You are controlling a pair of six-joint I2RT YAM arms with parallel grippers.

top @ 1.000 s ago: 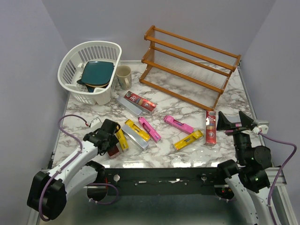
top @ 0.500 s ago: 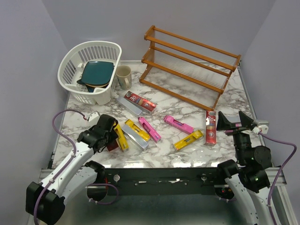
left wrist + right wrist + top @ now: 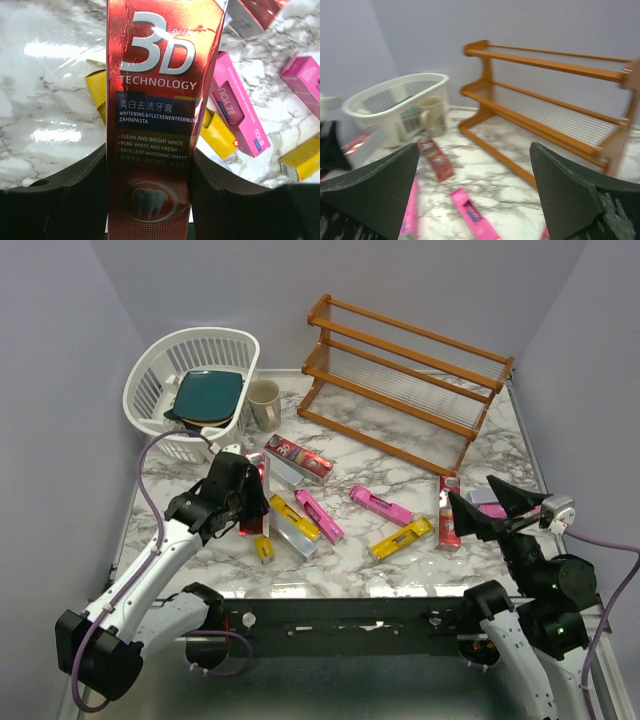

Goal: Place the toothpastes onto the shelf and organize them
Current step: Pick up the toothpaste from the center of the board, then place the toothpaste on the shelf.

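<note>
Between left fingers (image 3: 60,200), red carton (image 3: 155,130) aloft

Lab rig, plain walls (image 3: 60,390), marble table (image 3: 505,450)

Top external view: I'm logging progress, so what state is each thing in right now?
left hand, shut on the red toothpaste carton
right hand, open, empty
shelf, upright, nothing on it
other toothpastes, lying loose on the table
mug, upright
basket, upright, holding a teal plate
</note>
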